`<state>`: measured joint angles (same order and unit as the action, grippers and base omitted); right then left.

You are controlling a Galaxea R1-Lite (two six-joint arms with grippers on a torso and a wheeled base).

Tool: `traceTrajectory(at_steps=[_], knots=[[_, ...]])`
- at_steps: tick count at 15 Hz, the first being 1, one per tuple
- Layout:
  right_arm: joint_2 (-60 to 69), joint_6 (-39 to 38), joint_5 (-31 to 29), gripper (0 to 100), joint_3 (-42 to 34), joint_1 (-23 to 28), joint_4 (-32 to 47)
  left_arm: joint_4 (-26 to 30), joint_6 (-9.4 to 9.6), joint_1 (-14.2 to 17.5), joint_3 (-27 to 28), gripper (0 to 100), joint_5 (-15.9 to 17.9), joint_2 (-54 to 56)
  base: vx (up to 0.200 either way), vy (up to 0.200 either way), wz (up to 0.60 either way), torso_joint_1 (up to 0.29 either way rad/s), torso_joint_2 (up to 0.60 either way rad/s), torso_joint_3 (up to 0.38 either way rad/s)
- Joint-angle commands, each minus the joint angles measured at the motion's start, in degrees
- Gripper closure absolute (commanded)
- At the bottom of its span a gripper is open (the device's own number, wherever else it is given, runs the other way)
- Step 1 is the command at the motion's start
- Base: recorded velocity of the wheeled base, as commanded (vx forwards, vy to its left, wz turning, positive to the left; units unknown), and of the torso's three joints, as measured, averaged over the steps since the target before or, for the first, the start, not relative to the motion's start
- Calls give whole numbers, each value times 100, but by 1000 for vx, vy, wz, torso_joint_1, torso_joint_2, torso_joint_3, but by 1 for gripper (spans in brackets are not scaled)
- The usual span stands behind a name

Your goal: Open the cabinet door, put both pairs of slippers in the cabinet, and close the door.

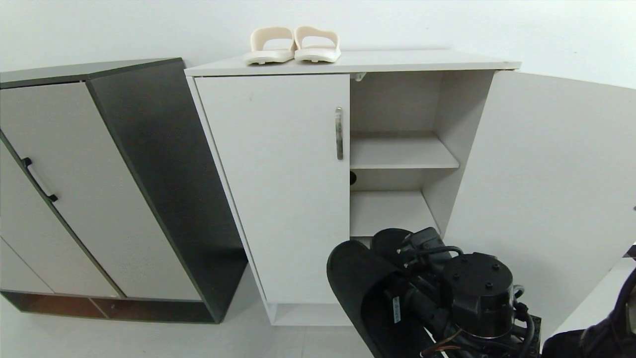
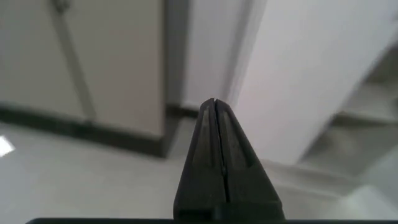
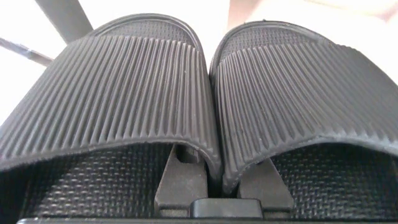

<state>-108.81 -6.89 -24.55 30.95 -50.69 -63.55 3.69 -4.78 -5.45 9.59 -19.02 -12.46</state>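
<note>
A pair of black ribbed slippers (image 1: 357,278) hangs low in front of the white cabinet (image 1: 348,62), below its open right half. My right gripper (image 3: 214,177) is shut on the pair, pinching the two inner edges together; the slippers (image 3: 124,93) hide most of its fingers. A beige pair of slippers (image 1: 294,45) rests side by side on the cabinet top. The right door (image 1: 546,199) is swung wide open, showing two bare shelves (image 1: 400,151). My left gripper (image 2: 214,106) is shut on nothing, low beside the cabinets above the floor.
The cabinet's left door (image 1: 278,189) with its metal handle (image 1: 339,133) is closed. A dark cabinet (image 1: 149,174) with grey doors stands right against the white one on the left. Pale floor (image 1: 149,338) lies in front.
</note>
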Motion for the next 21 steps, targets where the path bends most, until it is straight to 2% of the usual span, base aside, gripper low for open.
traceTrajectory(at_steps=[1,2,3,4,5,6,7,9,11,16,21], knots=[[-43,3,-6,100,-10,6,-8,246,469,527,-581,100,-137,1246,0,0,0,0,0,0],[-52,3,3,100,-1,-2,-8,-132,812,519,-757,100,276,1237,0,0,0,0,0,0],[-52,3,12,100,-1,-20,-8,-624,636,519,-959,100,1243,1237,0,0,0,0,0,0],[-52,3,3,100,-10,-46,-8,-211,285,527,-924,100,2095,1237,0,0,0,0,0,0],[-52,3,-6,100,-28,-82,-8,-369,425,519,-959,100,1867,1237,0,0,0,0,0,0],[-52,12,-6,100,16,-99,-8,-378,531,519,-959,100,1928,1237,0,0,0,0,0,0],[-52,12,-15,100,7,-134,-8,-369,548,519,-959,100,1981,1237,0,0,0,0,0,0],[-193,-6,-6,100,166,-152,9,-378,372,519,-959,100,1981,1237,0,0,0,0,0,0],[-439,-67,-120,100,429,-161,9,-378,408,519,-959,100,1990,1237,0,0,0,0,0,0],[-940,-129,-1263,100,1053,-231,124,-378,408,519,-959,100,1981,1237,0,-40,0,1,0,0],[-1037,-383,-1412,100,1176,-231,563,-378,443,519,-959,100,1990,1237,0,-200,0,7,2,2]])
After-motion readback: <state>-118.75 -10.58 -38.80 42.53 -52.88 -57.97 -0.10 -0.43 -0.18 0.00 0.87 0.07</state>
